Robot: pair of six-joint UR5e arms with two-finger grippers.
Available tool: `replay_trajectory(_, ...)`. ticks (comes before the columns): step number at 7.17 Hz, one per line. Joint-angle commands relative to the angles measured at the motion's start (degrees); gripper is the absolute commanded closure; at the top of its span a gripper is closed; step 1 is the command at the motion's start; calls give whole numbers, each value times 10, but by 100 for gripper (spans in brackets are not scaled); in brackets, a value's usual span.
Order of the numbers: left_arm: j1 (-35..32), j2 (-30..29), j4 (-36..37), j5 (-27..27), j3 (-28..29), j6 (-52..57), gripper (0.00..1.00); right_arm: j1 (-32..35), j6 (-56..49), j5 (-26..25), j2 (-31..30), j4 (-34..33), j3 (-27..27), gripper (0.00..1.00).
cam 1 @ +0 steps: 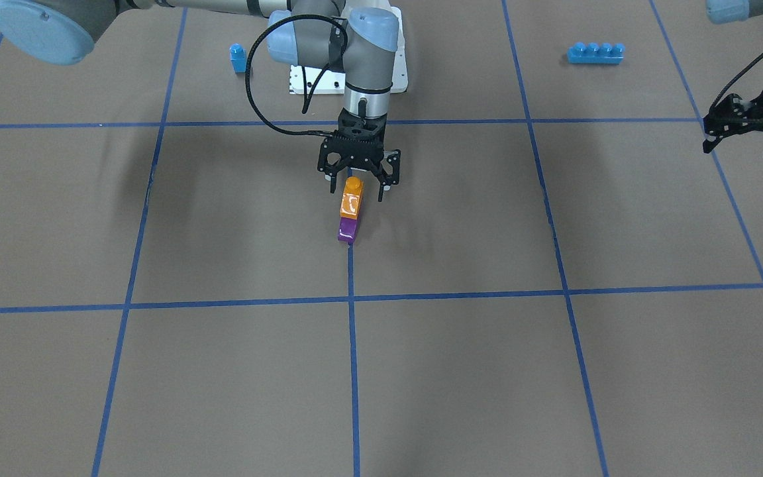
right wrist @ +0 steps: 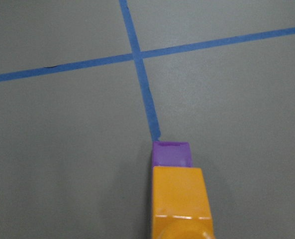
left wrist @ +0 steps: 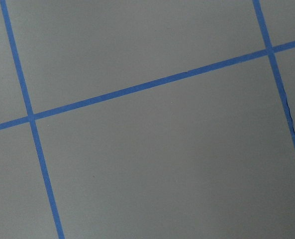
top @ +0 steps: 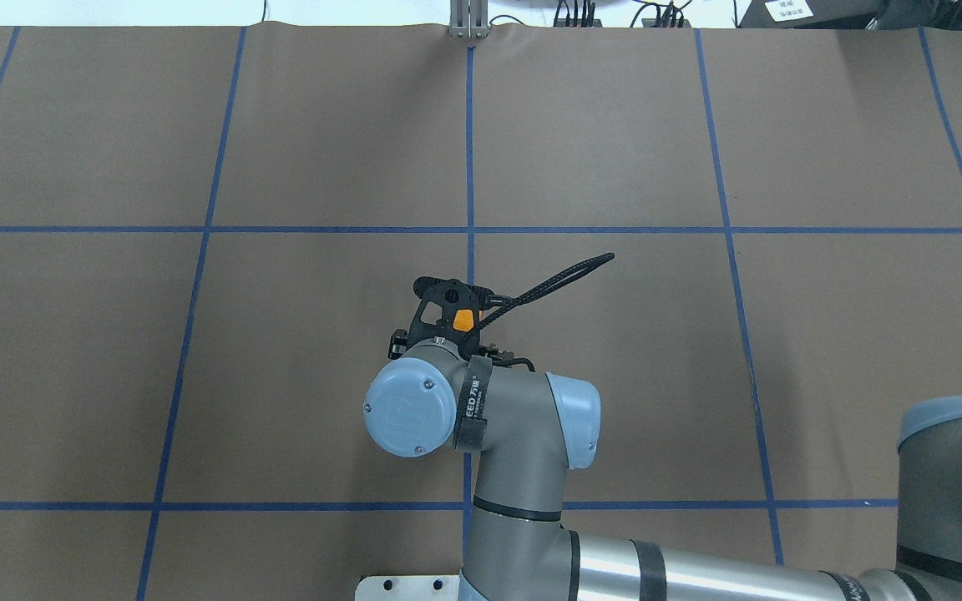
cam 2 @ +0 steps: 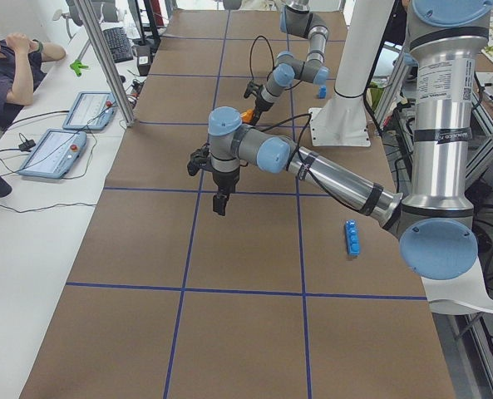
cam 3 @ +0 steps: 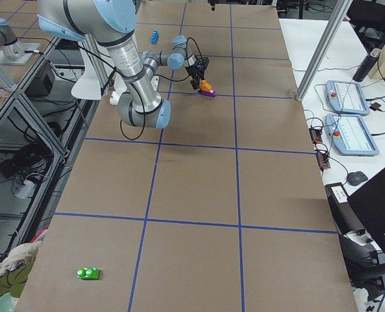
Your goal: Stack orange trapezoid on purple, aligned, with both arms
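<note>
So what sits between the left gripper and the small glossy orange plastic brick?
In the front-facing view, only bare table and one blue tape line, plus the right gripper over the brick.

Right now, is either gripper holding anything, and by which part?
Nothing is held. The right gripper is open, fingers clear of the orange trapezoid, which sits on the purple. The left gripper is open and empty.

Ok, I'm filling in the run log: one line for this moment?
orange brick: on purple brick | right tool: open, just above them | left tool: open, empty, aside
</note>
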Motion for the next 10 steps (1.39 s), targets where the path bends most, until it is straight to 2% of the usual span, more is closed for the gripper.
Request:
replay_trajectory(1,-1,0,1,-1,-3,0,0,17,-32,47,-15,-70,109,0)
replay_trajectory(2,-1,0,0,-1,-3,-1,0,34,-60,78,-15,-139,184,0)
replay_trajectory(3,-2,1,0,-1,-3,0,0,72,-92,132,-15,-169,226,0)
replay_trajectory(5,-5,10,-11,1,-3,5,0,207,-218,279,-51,-171,258,0)
replay_trajectory(7,-13,40,-16,10,1,5,0,356,-420,423,-148,-164,294,0)
replay_trajectory(9,-57,42,-8,12,5,11,0,461,-610,497,-242,-164,299,0)
replay_trajectory(10,-90,42,-5,7,28,90,0,511,-693,526,-290,-163,296,0)
